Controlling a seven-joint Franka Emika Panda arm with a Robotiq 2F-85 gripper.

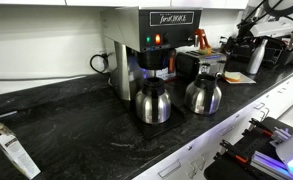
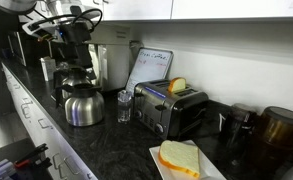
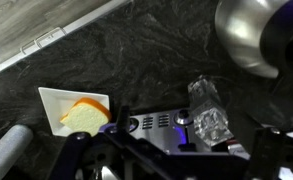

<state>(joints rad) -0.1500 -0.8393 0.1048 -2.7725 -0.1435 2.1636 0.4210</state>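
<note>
While wide open and empty, claw (image 3: 181, 152) over shiny chrome toaster (image 3: 161, 125), pale bread slice (image 3: 84, 117) on white plate (image 3: 51, 98) beside.

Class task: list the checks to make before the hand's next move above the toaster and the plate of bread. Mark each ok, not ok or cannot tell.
1. The hand is open with nothing between its fingers: ok.
2. The bread slice lies flat and uncovered on the white plate: ok.
3. The toaster stands upright on the counter: ok.
4. A toaster slot is free: cannot tell; a toast piece sticks out of one.
5. There is room around the toaster: not ok; a clear glass stands close beside it.
</note>
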